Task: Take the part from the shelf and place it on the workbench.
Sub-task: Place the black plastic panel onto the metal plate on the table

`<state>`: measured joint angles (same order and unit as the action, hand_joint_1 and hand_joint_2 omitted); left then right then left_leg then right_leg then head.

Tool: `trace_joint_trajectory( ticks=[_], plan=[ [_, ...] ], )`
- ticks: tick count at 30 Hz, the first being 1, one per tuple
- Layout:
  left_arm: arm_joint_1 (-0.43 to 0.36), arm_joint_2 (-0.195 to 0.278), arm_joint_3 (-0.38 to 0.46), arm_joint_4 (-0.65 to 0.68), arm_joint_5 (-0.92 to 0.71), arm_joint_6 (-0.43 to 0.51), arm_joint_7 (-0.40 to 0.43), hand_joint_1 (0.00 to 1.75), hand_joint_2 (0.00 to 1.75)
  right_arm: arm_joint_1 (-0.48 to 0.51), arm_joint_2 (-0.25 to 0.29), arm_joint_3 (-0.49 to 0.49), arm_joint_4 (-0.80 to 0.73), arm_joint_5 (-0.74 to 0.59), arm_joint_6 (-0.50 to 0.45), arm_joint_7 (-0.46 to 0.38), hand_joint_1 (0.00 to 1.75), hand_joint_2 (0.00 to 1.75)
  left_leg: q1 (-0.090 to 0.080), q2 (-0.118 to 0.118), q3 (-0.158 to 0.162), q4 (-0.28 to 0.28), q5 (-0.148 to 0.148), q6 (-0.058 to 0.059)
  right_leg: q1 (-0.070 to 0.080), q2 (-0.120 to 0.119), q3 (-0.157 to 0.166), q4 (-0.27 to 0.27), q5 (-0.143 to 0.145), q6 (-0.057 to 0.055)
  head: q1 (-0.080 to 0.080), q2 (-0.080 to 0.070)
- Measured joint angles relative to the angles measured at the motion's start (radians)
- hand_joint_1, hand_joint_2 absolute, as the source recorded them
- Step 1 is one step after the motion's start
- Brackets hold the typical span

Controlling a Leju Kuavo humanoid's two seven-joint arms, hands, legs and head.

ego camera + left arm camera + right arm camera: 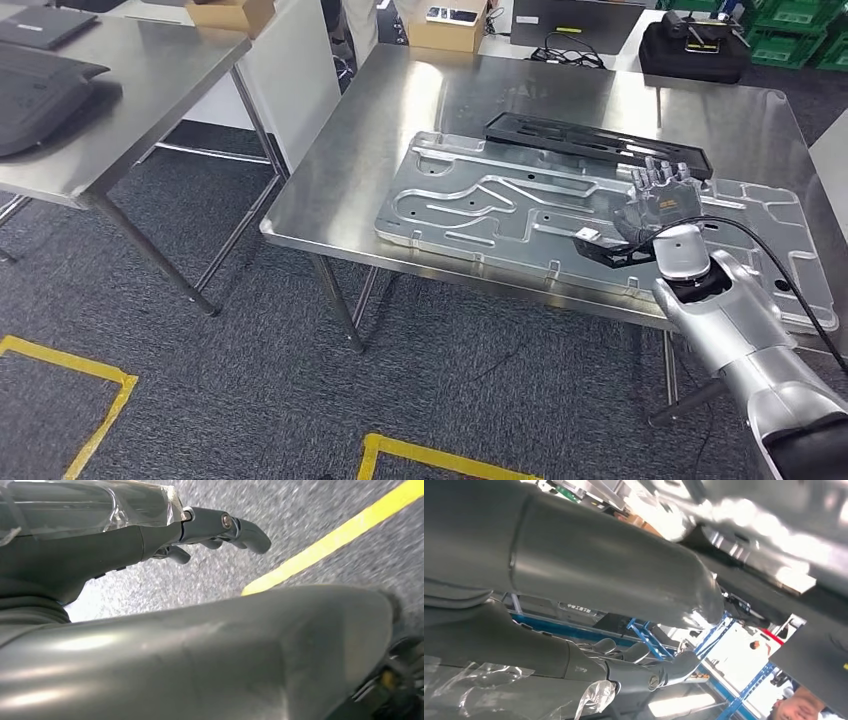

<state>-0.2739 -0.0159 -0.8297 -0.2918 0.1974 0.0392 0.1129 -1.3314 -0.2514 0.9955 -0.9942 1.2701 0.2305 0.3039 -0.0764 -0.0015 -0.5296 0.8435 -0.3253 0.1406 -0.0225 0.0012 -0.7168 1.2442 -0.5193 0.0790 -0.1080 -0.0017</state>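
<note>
One right hand [660, 195] hovers over the large embossed silver metal plate [480, 205] near the steel counter's [400, 110] front edge, fingers spread, apparently holding nothing. Long black plastic part [590, 140] lies just behind, lengthwise along the counter.

Left hand [220, 527] hangs slack, holding nothing, over the floor.

Right-wrist picture: fingers [644, 667] apart.

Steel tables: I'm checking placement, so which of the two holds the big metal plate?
The right table, the one under the right hand. The plate lies on it; the left table carries dark flat items instead.

Head camera looks steeply down onto the workbench [400, 120]; left wrist camera faces floor [320, 510], right wrist camera upward, close.
</note>
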Motion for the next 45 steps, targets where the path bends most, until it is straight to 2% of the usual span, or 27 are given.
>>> trace_joint_trajectory(
  ticks=[1,3,5,7,9,10,13,14,16,18,20,21,22,24,25,26,28,29,30,31,32,34,36,38,40,43,45],
  plan=[
    [0.001,0.0,0.0,0.0,0.0,0.0,0.0,0.0,0.0,0.001,0.0,0.0,0.0,0.0,0.0,0.001,0.0,0.0,0.0,0.0,-0.016,0.004,0.01,-0.001,0.001,0.0,0.021,0.001,0.024,0.001,0.0,0.0],
    [0.001,0.0,0.0,0.0,0.0,0.001,0.0,0.0,0.0,0.0,0.0,0.0,-0.003,-0.001,0.0,0.002,0.0,0.0,-0.001,0.0,-0.043,0.009,0.031,-0.004,0.002,0.0,0.116,-0.095,0.068,0.003,0.0,0.0],
    [0.001,0.0,0.0,0.0,0.0,0.002,0.0,0.0,0.0,-0.006,0.002,0.0,-0.009,-0.002,-0.001,0.004,0.0,0.0,-0.006,0.0,-0.059,0.014,0.05,-0.008,0.002,-0.001,0.238,-0.261,0.063,0.001,0.0,0.0],
    [-0.001,0.001,0.0,0.0,-0.001,0.002,0.0,0.0,0.0,-0.011,0.004,0.0,-0.014,-0.002,-0.002,0.006,0.0,0.0,-0.01,0.0,-0.073,0.014,0.076,-0.01,0.003,-0.002,0.287,-0.353,0.053,-0.007,0.0,0.0],
    [0.001,0.004,0.0,0.0,-0.001,0.003,0.0,0.0,0.0,-0.008,0.003,0.0,-0.014,-0.002,-0.001,0.006,0.0,0.0,-0.01,-0.003,-0.094,0.021,0.079,-0.02,-0.005,-0.005,0.268,-0.358,0.068,-0.019,0.0,0.0],
    [0.003,0.005,0.0,0.0,-0.001,0.003,0.0,0.0,0.0,-0.005,0.002,0.0,-0.014,-0.003,-0.001,0.005,0.0,0.0,-0.005,-0.005,-0.11,0.05,0.048,-0.032,-0.01,-0.008,0.255,-0.358,0.079,-0.026,-0.001,0.0],
    [0.005,0.004,0.0,0.0,-0.001,0.003,0.001,0.0,0.0,-0.007,0.003,0.0,-0.014,-0.003,-0.001,0.005,0.0,0.0,0.032,-0.006,-0.178,0.268,-0.118,-0.081,-0.019,-0.01,0.208,-0.355,0.115,-0.034,-0.001,0.0],
    [0.003,0.004,0.0,0.0,-0.001,0.003,0.001,0.0,0.0,-0.009,0.003,0.0,-0.014,-0.003,-0.002,0.005,0.0,0.0,0.047,-0.005,-0.193,0.343,-0.147,-0.092,-0.022,-0.01,0.193,-0.352,0.126,-0.032,-0.001,0.0],
    [0.002,0.004,0.0,0.0,-0.001,0.003,0.001,0.0,0.0,-0.011,0.004,0.0,-0.014,-0.003,-0.002,0.005,0.0,0.0,0.067,-0.005,-0.176,0.396,-0.134,-0.106,-0.029,-0.011,0.163,-0.348,0.147,-0.024,-0.001,0.0],
    [-0.001,0.004,0.0,0.0,-0.001,0.003,0.001,0.0,0.0,-0.016,0.005,0.0,-0.014,-0.003,-0.002,0.004,0.0,0.0,0.074,-0.005,-0.087,0.301,-0.084,-0.11,-0.037,-0.012,0.139,-0.348,0.17,-0.014,-0.001,0.0],
    [-0.008,0.003,0.0,0.0,-0.001,0.003,0.0,0.0,0.0,-0.027,0.007,-0.001,-0.016,-0.003,-0.004,0.005,0.0,0.0,0.071,-0.006,0.041,0.123,-0.085,-0.103,-0.045,-0.015,0.127,-0.355,0.191,-0.001,-0.001,0.0],
    [-0.012,0.004,0.0,0.0,-0.001,0.003,0.0,0.0,0.0,-0.035,0.008,-0.001,-0.016,-0.003,-0.004,0.005,0.0,0.0,0.067,-0.007,0.085,0.053,-0.098,-0.098,-0.049,-0.016,0.124,-0.361,0.203,0.007,-0.001,0.0],
    [-0.015,0.004,0.0,0.0,-0.001,0.003,0.0,0.0,0.0,-0.04,0.008,-0.002,-0.016,-0.003,-0.005,0.005,0.0,0.0,0.062,-0.007,0.105,0.013,-0.107,-0.092,-0.053,-0.018,0.122,-0.37,0.216,0.016,-0.001,0.0],
    [-0.017,0.004,0.001,0.0,0.0,0.004,-0.001,0.0,0.0,-0.043,0.008,-0.001,-0.016,-0.003,-0.006,0.004,0.0,0.0,0.057,-0.007,0.096,-0.005,-0.094,-0.081,-0.054,-0.019,0.115,-0.384,0.234,0.031,-0.001,0.0],
    [-0.016,0.004,0.001,0.0,0.0,0.004,-0.001,0.0,0.0,-0.042,0.007,-0.001,-0.015,-0.003,-0.007,0.003,0.0,0.0,0.057,-0.006,0.087,-0.008,-0.081,-0.074,-0.052,-0.018,0.103,-0.367,0.217,0.032,-0.001,0.0],
    [-0.014,0.004,0.001,0.0,0.0,0.004,-0.001,0.0,0.0,-0.04,0.006,-0.001,-0.014,-0.004,-0.009,0.002,0.0,0.0,0.057,-0.005,0.078,-0.01,-0.069,-0.066,-0.049,-0.016,0.077,-0.312,0.176,0.029,-0.001,0.0],
    [-0.012,0.003,0.001,0.0,0.001,0.004,-0.003,0.0,0.0,-0.039,0.006,-0.001,-0.012,-0.005,-0.014,0.0,0.0,0.0,0.05,-0.004,0.053,-0.008,-0.046,-0.051,-0.039,-0.013,-0.012,-0.097,0.043,0.019,-0.001,0.0],
    [-0.012,0.003,0.001,0.0,0.002,0.004,-0.004,0.0,0.0,-0.038,0.006,-0.001,-0.011,-0.007,-0.018,-0.002,0.0,0.0,0.044,-0.004,0.039,-0.006,-0.036,-0.045,-0.031,-0.012,-0.056,0.019,-0.01,0.015,-0.001,0.0],
    [-0.011,0.003,0.001,0.0,0.002,0.004,-0.005,0.0,0.0,-0.037,0.006,0.0,-0.009,-0.008,-0.02,-0.004,0.0,0.0,0.037,-0.004,0.026,-0.005,-0.027,-0.04,-0.022,-0.011,-0.076,0.091,-0.036,0.011,-0.001,0.0],
    [-0.01,0.003,0.001,0.0,0.003,0.004,-0.006,0.0,0.0,-0.036,0.006,0.0,-0.007,-0.01,-0.023,-0.005,0.0,0.0,0.03,-0.005,0.016,-0.003,-0.018,-0.036,-0.013,-0.009,-0.064,0.098,-0.031,0.004,-0.001,0.0],
    [-0.007,0.003,0.001,0.0,0.003,0.003,-0.007,0.0,0.0,-0.036,0.006,0.0,-0.006,-0.012,-0.025,-0.006,0.0,0.0,0.024,-0.005,0.008,-0.001,-0.012,-0.033,-0.005,-0.009,-0.017,0.038,-0.002,-0.006,-0.001,0.0],
    [-0.004,0.003,0.002,0.0,0.004,0.003,-0.009,0.0,0.0,-0.042,0.008,0.0,-0.004,-0.017,-0.031,-0.006,0.0,0.0,0.012,-0.007,-0.005,0.007,-0.003,-0.03,0.008,-0.008,0.129,-0.183,0.063,-0.027,-0.001,0.0],
    [-0.003,0.004,0.005,0.0,0.004,0.005,-0.011,0.0,0.0,-0.047,0.012,0.0,-0.005,-0.022,-0.037,-0.005,0.0,0.0,0.001,-0.006,-0.018,0.02,0.004,-0.028,0.014,-0.011,0.214,-0.325,0.089,-0.04,-0.001,0.0],
    [-0.002,0.007,0.011,0.0,0.006,0.006,-0.011,0.0,0.0,-0.042,0.014,0.0,-0.004,-0.027,-0.039,-0.003,0.0,0.0,-0.003,-0.004,-0.03,0.027,0.012,-0.027,0.012,-0.013,0.219,-0.348,0.095,-0.044,-0.001,0.0],
    [0.002,0.01,0.017,0.0,0.006,0.006,-0.011,0.0,0.0,-0.037,0.013,0.0,-0.004,-0.032,-0.04,0.001,0.0,0.0,-0.001,-0.006,-0.045,0.055,-0.008,-0.04,0.003,-0.013,0.212,-0.348,0.104,-0.049,-0.001,0.0],
    [0.003,0.013,0.022,0.0,0.006,0.008,-0.011,0.0,0.0,-0.036,0.014,0.0,-0.004,-0.035,-0.042,0.007,0.0,0.0,0.027,-0.005,-0.127,0.251,-0.123,-0.08,-0.008,-0.014,0.194,-0.348,0.12,-0.051,-0.001,0.0],
    [0.004,0.013,0.024,0.0,0.006,0.008,-0.011,0.0,0.0,-0.034,0.014,0.0,-0.004,-0.035,-0.042,0.008,0.0,0.0,0.049,-0.004,-0.175,0.379,-0.177,-0.096,-0.012,-0.014,0.182,-0.348,0.129,-0.046,-0.001,0.0]
  ],
)
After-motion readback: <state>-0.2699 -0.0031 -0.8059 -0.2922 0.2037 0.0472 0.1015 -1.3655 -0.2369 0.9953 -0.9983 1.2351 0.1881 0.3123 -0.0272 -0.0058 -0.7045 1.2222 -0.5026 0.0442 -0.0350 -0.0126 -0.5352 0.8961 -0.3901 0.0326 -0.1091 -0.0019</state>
